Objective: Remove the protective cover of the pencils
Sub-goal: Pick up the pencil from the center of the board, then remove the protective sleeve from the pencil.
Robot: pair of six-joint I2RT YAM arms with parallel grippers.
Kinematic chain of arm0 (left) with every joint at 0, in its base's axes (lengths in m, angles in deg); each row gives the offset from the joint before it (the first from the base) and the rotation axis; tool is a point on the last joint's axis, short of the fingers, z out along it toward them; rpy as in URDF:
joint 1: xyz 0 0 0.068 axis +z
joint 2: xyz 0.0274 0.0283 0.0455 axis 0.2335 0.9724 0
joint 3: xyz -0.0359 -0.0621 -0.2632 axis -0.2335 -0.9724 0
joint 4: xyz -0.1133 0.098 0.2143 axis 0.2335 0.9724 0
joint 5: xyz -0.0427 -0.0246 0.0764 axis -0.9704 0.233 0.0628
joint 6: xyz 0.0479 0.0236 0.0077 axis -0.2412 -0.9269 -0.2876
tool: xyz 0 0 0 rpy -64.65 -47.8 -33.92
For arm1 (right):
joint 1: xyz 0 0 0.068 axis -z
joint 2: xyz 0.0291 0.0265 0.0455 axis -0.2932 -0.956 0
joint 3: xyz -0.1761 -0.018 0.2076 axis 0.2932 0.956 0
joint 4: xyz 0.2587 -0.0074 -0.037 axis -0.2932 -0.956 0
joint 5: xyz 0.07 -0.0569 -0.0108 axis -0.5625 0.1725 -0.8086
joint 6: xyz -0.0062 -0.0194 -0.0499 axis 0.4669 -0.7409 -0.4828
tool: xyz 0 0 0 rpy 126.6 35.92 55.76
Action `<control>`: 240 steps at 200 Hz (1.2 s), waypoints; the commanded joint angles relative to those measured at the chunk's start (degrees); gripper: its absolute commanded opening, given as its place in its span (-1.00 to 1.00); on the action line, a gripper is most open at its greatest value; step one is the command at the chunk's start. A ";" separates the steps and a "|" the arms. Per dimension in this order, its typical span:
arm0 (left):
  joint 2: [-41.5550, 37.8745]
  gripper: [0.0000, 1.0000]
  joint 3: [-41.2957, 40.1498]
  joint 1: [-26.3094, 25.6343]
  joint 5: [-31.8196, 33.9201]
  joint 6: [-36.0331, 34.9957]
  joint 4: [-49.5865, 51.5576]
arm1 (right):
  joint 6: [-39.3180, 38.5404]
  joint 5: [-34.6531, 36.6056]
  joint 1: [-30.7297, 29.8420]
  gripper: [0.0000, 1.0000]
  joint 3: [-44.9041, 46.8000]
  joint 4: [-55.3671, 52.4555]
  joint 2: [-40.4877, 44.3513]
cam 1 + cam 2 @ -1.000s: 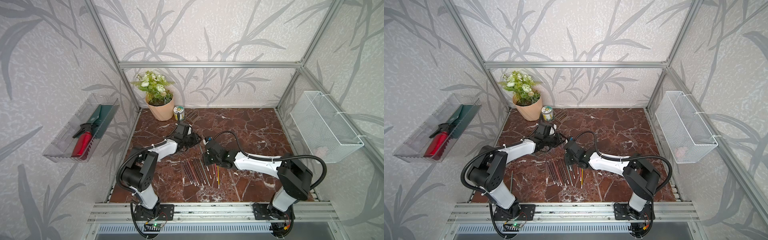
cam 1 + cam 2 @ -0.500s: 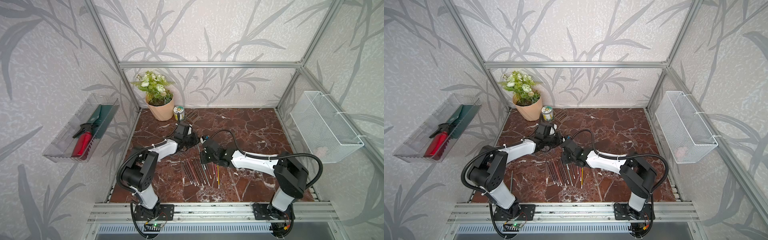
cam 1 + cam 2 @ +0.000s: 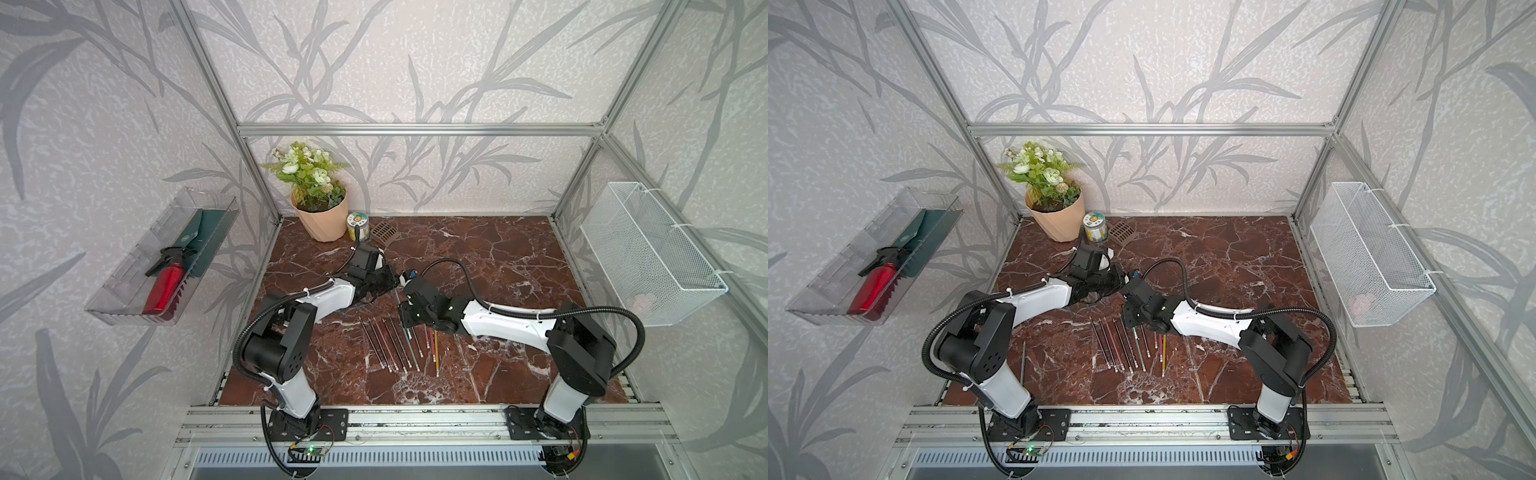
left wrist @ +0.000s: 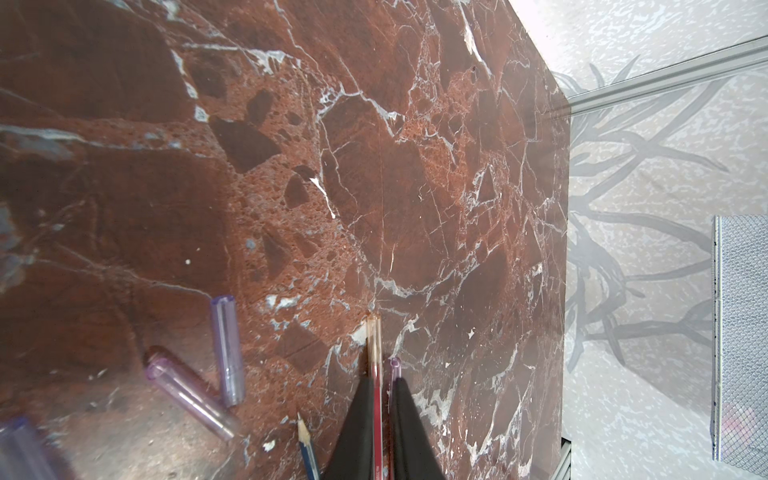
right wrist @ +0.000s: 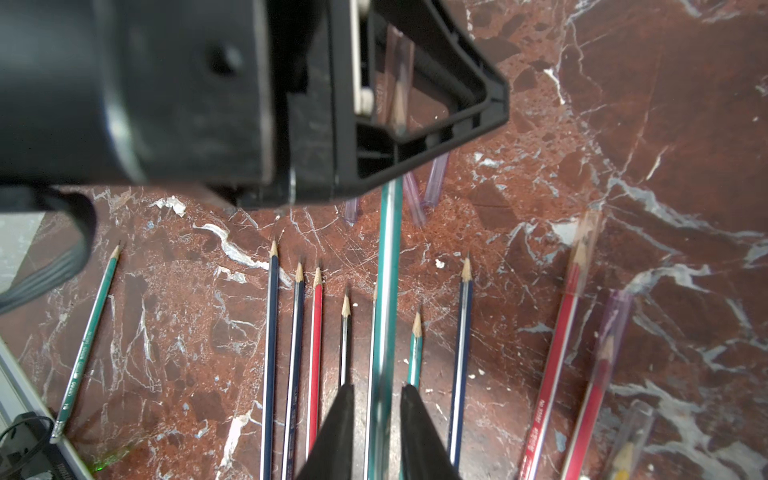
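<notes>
Left gripper (image 4: 380,384) pinches the cap (image 5: 399,83) on the green pencil (image 5: 384,270). Its shaft runs lengthwise between the narrowly parted fingers of the right gripper (image 5: 377,392) (too loose, I judge, to pull).

— What do the two arms look like?
— They match. The left arm (image 3: 328,297) and the right arm (image 3: 507,324) have glossy white link shells between matte black joint housings, and small screw holes dot the round shoulders.
— Any cables?
— A black corrugated hose (image 3: 602,308) runs along each arm, held with white zip ties. Each base stands on a black plate (image 3: 336,424). Thin red and black wires and a green light (image 3: 311,449) sit at the lower left of the frame.
— And the tips?
— The fingers (image 5: 336,432) are black wedges that taper to blunt ends. In the upper half of the right wrist view, a black housing (image 5: 187,83) has a round dimple and a triangular open frame.
</notes>
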 commanded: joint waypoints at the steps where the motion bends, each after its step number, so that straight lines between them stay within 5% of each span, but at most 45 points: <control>1: -0.33 -1.00 -0.56 -0.17 0.38 -0.01 -0.16 | -0.34 0.83 -0.25 -0.38 -1.98 -1.02 -1.66; 41: -0.57 -1.00 -0.53 -0.17 0.48 -0.05 -0.10 | -0.42 -0.05 -0.37 -0.32 -3.59 -1.41 -3.66; 77: -0.63 -1.00 -0.49 -0.15 0.56 -0.19 0.14 | -0.42 0.01 -0.54 -0.77 -2.96 -0.98 -3.06; 118: -0.72 -1.00 -0.21 -0.17 0.73 -0.31 0.76 | -0.85 -0.08 -1.19 -1.00 -2.50 -0.38 -2.69; 240: -4.05 -1.00 -0.43 1.47 2.62 -0.64 3.96 | -1.28 1.26 -3.36 -1.00 3.09 1.76 1.45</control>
